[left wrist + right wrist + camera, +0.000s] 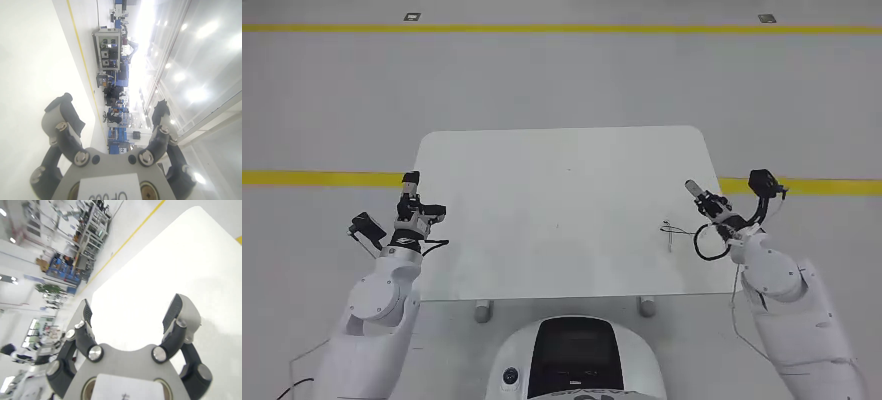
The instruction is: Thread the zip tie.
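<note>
Both grippers are gaping empty: the left gripper (113,100) at the table (562,190) edge, the right gripper (131,299) near the zip tie (674,232) lying by the opposite edge. You're best lowering squarely over its thin strap.

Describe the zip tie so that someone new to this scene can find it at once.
Start at the white table and go to its edge on the robot's right side, toward the near corner. There, near the right gripper, lies the zip tie: a thin dark strand flat on the white top. It is much finer than the black cable loop on the arm beside it.
</note>
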Action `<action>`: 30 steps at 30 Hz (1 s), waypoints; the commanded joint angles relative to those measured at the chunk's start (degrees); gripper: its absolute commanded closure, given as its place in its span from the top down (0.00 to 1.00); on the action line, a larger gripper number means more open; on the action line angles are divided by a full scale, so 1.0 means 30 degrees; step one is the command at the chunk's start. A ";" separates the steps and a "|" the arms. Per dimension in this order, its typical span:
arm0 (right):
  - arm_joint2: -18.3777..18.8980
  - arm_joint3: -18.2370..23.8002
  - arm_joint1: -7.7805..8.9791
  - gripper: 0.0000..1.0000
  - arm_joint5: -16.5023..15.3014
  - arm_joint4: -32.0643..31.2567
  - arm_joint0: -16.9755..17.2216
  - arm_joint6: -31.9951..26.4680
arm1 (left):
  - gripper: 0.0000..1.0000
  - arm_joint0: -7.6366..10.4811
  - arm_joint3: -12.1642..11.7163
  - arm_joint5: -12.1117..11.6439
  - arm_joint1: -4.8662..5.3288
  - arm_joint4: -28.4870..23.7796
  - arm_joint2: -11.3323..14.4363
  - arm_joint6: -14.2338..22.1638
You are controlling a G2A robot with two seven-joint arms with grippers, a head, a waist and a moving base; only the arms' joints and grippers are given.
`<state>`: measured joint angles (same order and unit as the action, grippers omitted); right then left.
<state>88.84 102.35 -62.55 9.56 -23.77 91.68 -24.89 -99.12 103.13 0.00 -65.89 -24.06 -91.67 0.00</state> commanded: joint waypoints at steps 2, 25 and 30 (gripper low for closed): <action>-0.0542 -0.0237 0.0194 1.00 0.0203 -0.3014 -0.0883 -0.2643 | 1.00 0.0000 0.0000 0.0000 0.0000 0.0000 0.0000 0.0000; -0.2426 -0.1203 0.0552 1.00 -0.1760 -1.0012 -0.2180 -0.5991 | 1.00 0.0000 0.0000 0.0000 0.0000 0.0000 0.0000 0.0000; -0.2212 -0.1099 0.0871 1.00 -0.4848 -1.1887 -0.3385 -0.8723 | 1.00 0.0000 0.0000 0.0000 0.0000 0.0000 0.0000 0.0000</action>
<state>82.36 99.06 -60.12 -2.68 -57.86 82.52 -48.96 -99.12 103.13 0.00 -65.89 -24.06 -91.67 0.00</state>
